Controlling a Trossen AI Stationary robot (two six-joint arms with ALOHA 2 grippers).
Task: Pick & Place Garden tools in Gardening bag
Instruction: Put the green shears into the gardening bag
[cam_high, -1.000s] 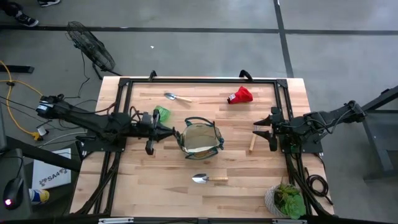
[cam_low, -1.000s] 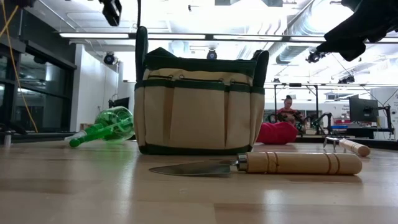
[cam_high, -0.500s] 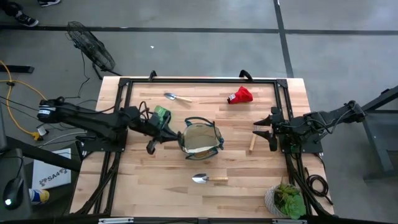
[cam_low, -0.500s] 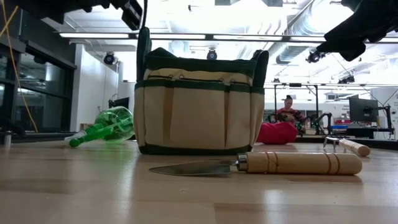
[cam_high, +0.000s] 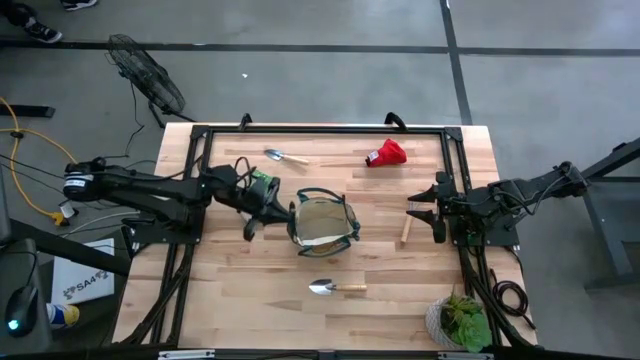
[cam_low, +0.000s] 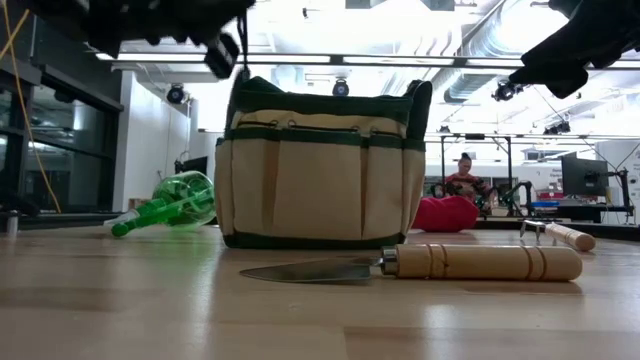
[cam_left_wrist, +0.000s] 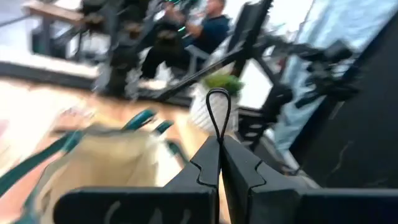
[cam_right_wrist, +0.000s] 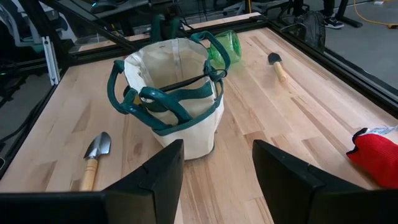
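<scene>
left gripper shut beside the bag, tools lying out on the table

left gripper (cam_high: 250, 232) hangs just beside the gardening bag (cam_high: 322, 222), on its left rim side, fingers pressed together; a thin dark wire loop shows pinched between them in the left wrist view, source unclear. right gripper (cam_high: 425, 214) waits well right of the bag, jaws about half apart, nothing between them.

nearest loose tool to the left gripper: the bright green piece (cam_high: 262, 182), just behind it toward the table's far edge, mostly covered by the arm from above. one silver trowel (cam_high: 285, 156) farther back, long axis roughly along the table's width, handle toward the right. second trowel (cam_high: 336, 288) near the front edge, below the bag, blade pointing left, about equally far from both arms. wooden-handled tool (cam_high: 406, 231) right next to the right gripper, long axis running front to back; clearly the right arm's reach. red piece (cam_high: 386, 153) at the far right corner, also nearer the right arm.

likely next: the left gripper opening at the bag's left rim, the right arm staying still.
</scene>
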